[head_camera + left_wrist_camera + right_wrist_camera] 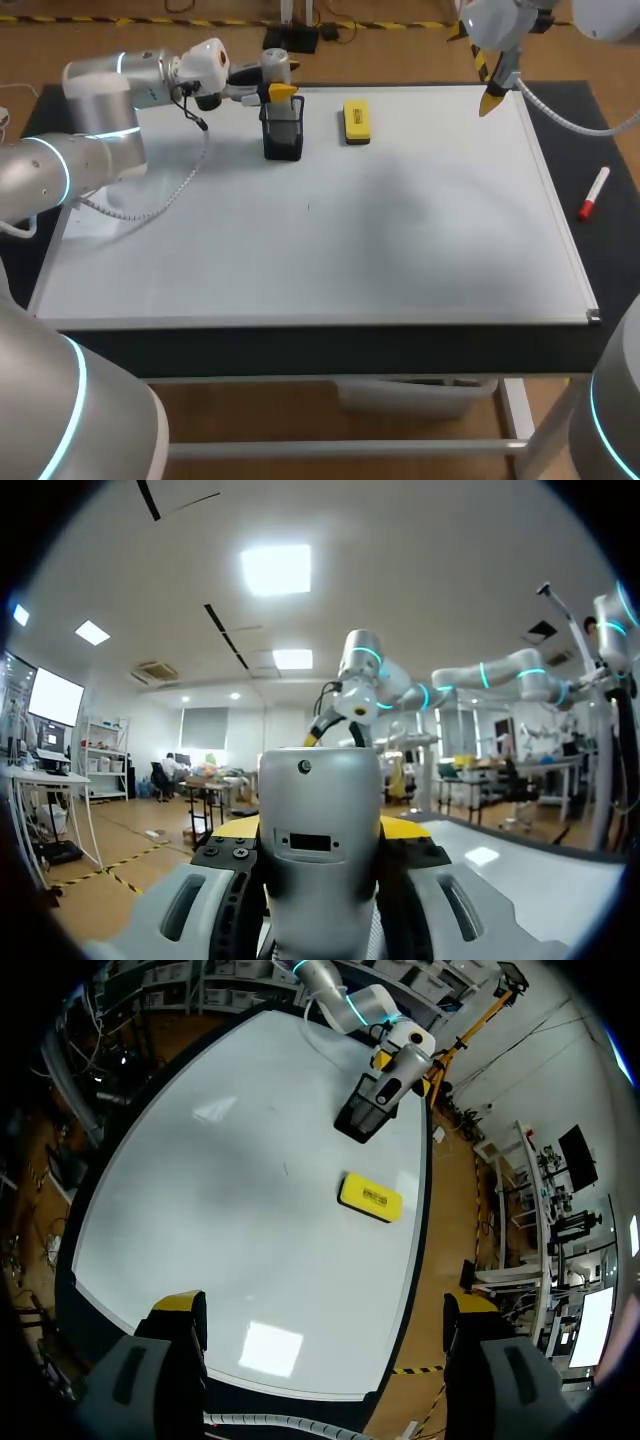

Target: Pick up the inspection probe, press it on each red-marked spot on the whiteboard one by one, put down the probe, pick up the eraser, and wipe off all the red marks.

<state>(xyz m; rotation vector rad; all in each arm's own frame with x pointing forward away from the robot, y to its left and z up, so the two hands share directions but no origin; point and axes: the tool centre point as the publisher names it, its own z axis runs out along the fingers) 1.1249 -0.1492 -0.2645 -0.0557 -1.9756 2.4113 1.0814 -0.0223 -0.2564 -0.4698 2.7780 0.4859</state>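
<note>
**A:** Risks from here?

**B:** Main one is the left gripper (281, 90). It has the silver-grey cylindrical inspection probe (275, 66) still partly inside the black mesh holder (283, 135). If either clips the holder's rim on the way out, the holder tips, likely into the yellow block eraser (356, 120) just beside it.

**A:** Grip?

**B:** Left wrist view shows both yellow-tipped fingers clamped on the probe from two sides, with the probe upright. The body is smooth and round, so I'd expect it to slip or twist when pressed down.

**A:** Other arm?

**B:** Right gripper (325, 1310) has its fingers spread wide with nothing between them. It hangs over the far right corner of the large white whiteboard (400, 240), touching nothing.

**A:** Targets?

**B:** Can't make out any red marks. There's only a tiny dark speck (308, 207) near the middle. With no visible spots, a press could land off-target.
</note>
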